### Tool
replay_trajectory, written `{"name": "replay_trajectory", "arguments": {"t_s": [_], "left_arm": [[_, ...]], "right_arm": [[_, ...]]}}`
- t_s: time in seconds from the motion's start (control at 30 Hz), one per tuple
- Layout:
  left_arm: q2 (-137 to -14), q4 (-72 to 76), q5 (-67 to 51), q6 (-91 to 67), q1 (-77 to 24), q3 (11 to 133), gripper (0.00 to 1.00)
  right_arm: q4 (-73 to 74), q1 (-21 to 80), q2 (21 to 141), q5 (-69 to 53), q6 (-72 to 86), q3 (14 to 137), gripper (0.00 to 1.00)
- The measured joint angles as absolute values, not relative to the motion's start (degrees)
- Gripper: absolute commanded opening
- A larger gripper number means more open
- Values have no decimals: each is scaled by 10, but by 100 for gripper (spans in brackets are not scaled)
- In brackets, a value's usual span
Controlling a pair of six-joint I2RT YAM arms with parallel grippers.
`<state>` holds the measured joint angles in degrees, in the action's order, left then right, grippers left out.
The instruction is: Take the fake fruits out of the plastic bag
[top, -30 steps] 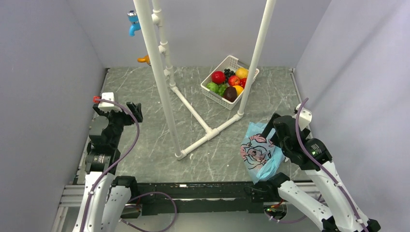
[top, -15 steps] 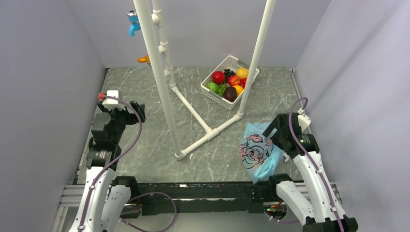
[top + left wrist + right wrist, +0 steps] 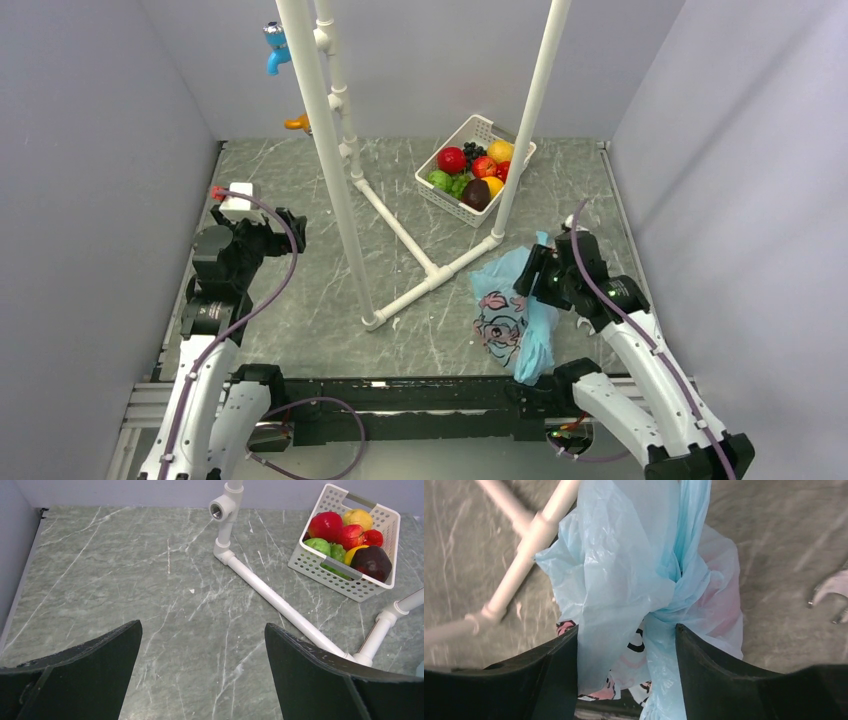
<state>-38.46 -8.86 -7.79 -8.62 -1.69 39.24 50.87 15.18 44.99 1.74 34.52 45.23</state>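
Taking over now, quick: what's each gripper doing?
Left gripper: open, holding nothing.
Right gripper: jaws either side of the bunched plastic bag; whether they grip it cannot be told.

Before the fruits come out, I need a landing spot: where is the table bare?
Bare: the stretch between the left gripper and the white pipe frame, up to the back wall. Crowded: near right, plastic bag at the right gripper, fruit basket behind.

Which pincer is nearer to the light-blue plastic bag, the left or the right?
Right. The right pincer has the plastic bag between its fingers; the left pincer is far off, on the other side of the white pipe frame.
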Motion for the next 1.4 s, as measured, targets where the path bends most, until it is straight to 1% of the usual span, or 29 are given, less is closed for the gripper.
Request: {"name": "replay_trajectory", "arguments": {"t_s": [0.13,0.2,0.27,0.3,0.37,0.47,0.53,0.57,0.6,0.67,0.73,0.8,0.83,0.9,0.97,1.07,1.13,1.23,1.4], "left_arm": [[-385,-89,-79,-86,-19,392,99],[-387,-93,-77,-86,-23,394,99],[-391,-97,-76,-84,-38,399,99],[-394,-98,-75,-81,-46,400,99],[-401,-98,-77,-77,-64,403,99],[-432,-103,-97,-68,-87,416,99],[-461,-103,-122,-67,-92,427,99],[-476,-103,-135,-67,-92,432,99],[-497,-100,-154,-68,-92,436,99],[-530,-95,-186,-72,-92,437,99],[-563,-90,-222,-78,-92,438,99],[-602,-91,-258,-85,-92,448,99],[-620,-92,-272,-88,-92,458,99],[-661,-93,-300,-94,-92,487,99],[-698,-93,-324,-98,-92,523,99],[-728,-92,-343,-95,-92,561,99],[-729,-90,-346,-92,-92,564,99],[-717,-101,-320,-84,-93,562,99],[-623,-112,-253,-54,-93,524,99]], "right_arm": [[500,237,456,9,344,452,58],[491,274,470,4,344,452,57],[479,304,486,-3,345,453,50],[472,316,492,-4,345,453,49],[459,336,497,-6,346,453,41],[443,355,506,-6,347,460,35],[430,363,517,-6,346,471,34],[425,366,523,-5,346,478,28],[420,369,529,-5,345,486,26],[413,373,539,-5,340,500,25],[404,377,547,-5,339,511,17],[394,381,549,-5,336,516,13],[392,382,549,-5,335,517,8],[388,384,552,-3,333,520,6],[386,387,558,1,329,528,1],[382,389,573,6,324,553,0],[375,392,591,10,323,579,0],[349,399,634,12,321,628,0],[289,429,736,37,321,702,0]]}}
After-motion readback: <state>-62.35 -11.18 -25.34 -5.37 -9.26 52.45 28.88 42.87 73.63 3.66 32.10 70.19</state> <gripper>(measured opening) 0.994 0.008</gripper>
